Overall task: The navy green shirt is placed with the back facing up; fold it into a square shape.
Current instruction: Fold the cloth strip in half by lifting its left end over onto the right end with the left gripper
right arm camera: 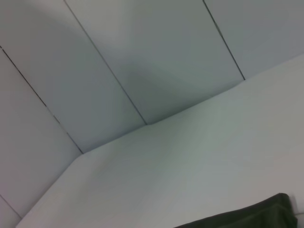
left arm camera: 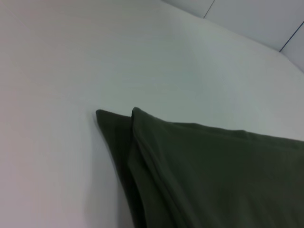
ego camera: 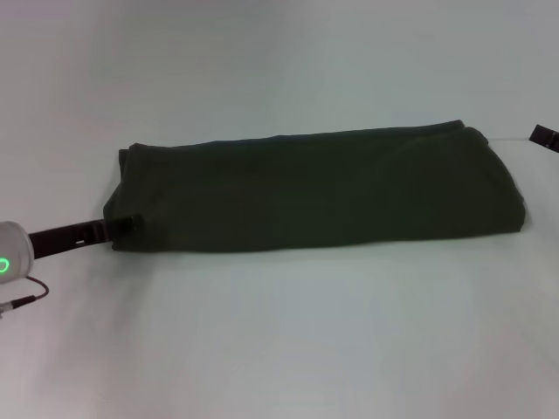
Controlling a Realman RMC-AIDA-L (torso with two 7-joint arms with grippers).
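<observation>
While the navy green shirt [ego camera: 314, 188] lay as a long, thick band across the white table [ego camera: 279, 349], I had my left gripper [ego camera: 127, 224] right at its near left corner. The fingertip end touched or slipped just under the cloth there. I could not tell from the head view whether the fingers were spread or pinched, so I made no call on that. The left wrist view showed only the stacked corner of the shirt [left arm camera: 190, 171] just ahead of the tool, with at least two layers lapped one over the other, each edge showing.

My right gripper [ego camera: 544, 137] sat off the far right end of the band, a little beyond and apart from the cloth. Only a dark stub of it showed at the frame edge, so again I could not say if it was wide or narrow. Its wrist view caught a sliver of shirt [right arm camera: 247, 216] at the edge, and wall panels [right arm camera: 142, 61] behind the table.

I judged the shirt soft, light and limp. It was cotton by the look of it, so not slippery, but the layers could slide on each other. Nothing about it was fragile. A shallow pinch would have taken only the top layer and peeled the stack open. So I reckoned the hold belonged at the end corners, each gripper biting through every layer at the corner nearest it. Then one end could be carried over the other to shorten the band toward a square.
</observation>
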